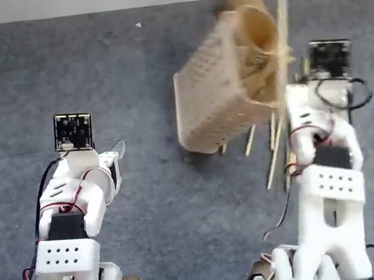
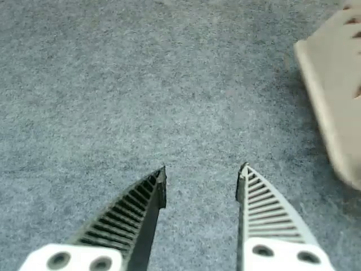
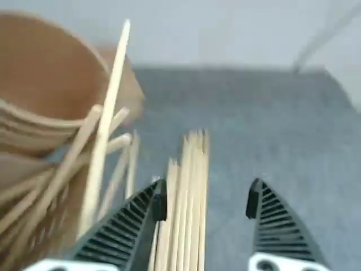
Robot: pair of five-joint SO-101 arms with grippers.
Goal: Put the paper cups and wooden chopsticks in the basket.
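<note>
Now, your grey worktop (image 1: 149,220), the basket (image 1: 213,106) tilted beside your right arm, paper cups (image 1: 254,15) nested in its mouth, wooden chopsticks (image 1: 271,160) partly inside, partly loose alongside, your right hand (image 3: 208,189) spread apart with nothing between its fingers, your left hand (image 2: 201,180) spread apart over bare worktop.

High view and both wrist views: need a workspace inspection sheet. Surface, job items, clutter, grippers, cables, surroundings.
Surface: grey fabric-like mat, no damage seen.
Job's things: basket tipped off level, opening toward the right arm; stacked paper cups and several chopsticks inside it; loose wooden chopsticks on the mat beside it.
Clutter: one small white speck on the mat.
Grippers: left gripper open above bare mat; right gripper open, with nothing between its fingers.
Cables: thin wires along the left arm; black cable loop on the right arm.
Surroundings: pale strip beyond the mat's far edge.
</note>
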